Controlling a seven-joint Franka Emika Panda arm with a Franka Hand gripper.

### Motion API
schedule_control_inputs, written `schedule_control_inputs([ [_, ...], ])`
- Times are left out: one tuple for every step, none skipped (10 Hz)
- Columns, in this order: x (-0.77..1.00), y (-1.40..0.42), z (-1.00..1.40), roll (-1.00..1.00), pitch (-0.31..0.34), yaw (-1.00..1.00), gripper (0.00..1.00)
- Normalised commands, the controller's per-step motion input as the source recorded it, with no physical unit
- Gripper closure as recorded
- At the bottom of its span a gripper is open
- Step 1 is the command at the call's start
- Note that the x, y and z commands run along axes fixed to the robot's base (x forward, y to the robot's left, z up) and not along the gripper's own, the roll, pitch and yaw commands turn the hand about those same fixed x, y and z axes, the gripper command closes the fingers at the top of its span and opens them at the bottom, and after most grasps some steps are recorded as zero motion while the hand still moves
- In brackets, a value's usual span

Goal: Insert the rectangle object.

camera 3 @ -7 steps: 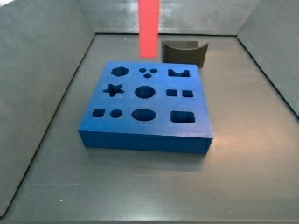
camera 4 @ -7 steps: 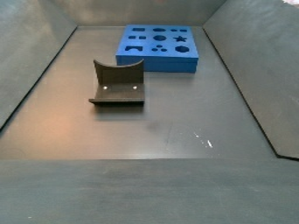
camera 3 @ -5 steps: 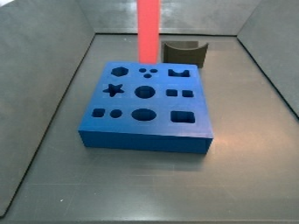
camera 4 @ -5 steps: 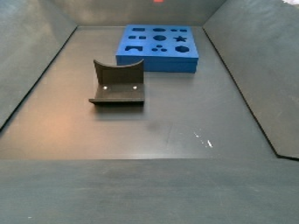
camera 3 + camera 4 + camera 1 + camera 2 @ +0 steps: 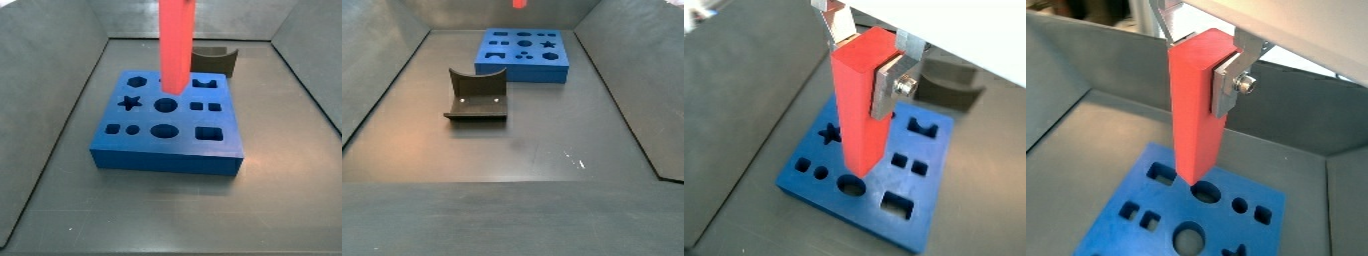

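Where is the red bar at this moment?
The red bar hangs upright in the gripper, above the blue block, its lower end over the holes in a side view.

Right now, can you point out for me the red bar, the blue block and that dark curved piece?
Red bar [image 5: 859, 110]: wrist view, middle of its front face, held in the tool.
Blue block [image 5: 171, 156]: side view, its front wall.
Curved piece [image 5: 477, 94]: side view, its curved inner wall.
Tool [image 5: 869, 40]: wrist view, between its fingertips.

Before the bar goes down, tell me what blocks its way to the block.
Nothing visible does. The hand grips the red bar upright above the blue block; open air lies beneath its tip. The grey curved piece stands behind the block.
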Motion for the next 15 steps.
schedule_control_inputs([
  [0.11,-0.18,-0.24,0.0,0.0,-0.89,1.0],
  [0.09,-0.16,-0.28,0.01,0.0,-0.92,1.0],
  [0.42,-0.19,-0.33,0.05,0.0,-0.66,1.0],
  [0.55,-0.19,-0.33,0.06,0.0,-0.55,1.0],
  [0.58,-0.16,-0.31,0.07,0.0,-0.54,1.0],
  [0.53,-0.03,-0.25,0.11,0.0,-0.61,1.0],
  [0.47,0.0,-0.11,0.15,-0.014,-0.67,1.0],
  [0.39,0.11,0.0,0.15,-0.034,-0.73,1.0],
  [0.34,0.15,0.0,0.13,-0.05,-0.76,1.0],
  [0.25,0.14,0.05,0.09,-0.061,-0.85,1.0],
  [0.18,0.1,0.04,0.1,-0.054,-0.9,1.0],
  [0.07,0.04,0.03,0.11,-0.051,-0.98,1.0],
  [0.0,0.0,0.01,0.11,-0.046,-1.0,1.0],
  [0.0,0.0,0.0,0.13,-0.031,-1.0,1.0],
  [0.0,0.0,0.0,0.16,-0.013,-1.0,1.0],
])
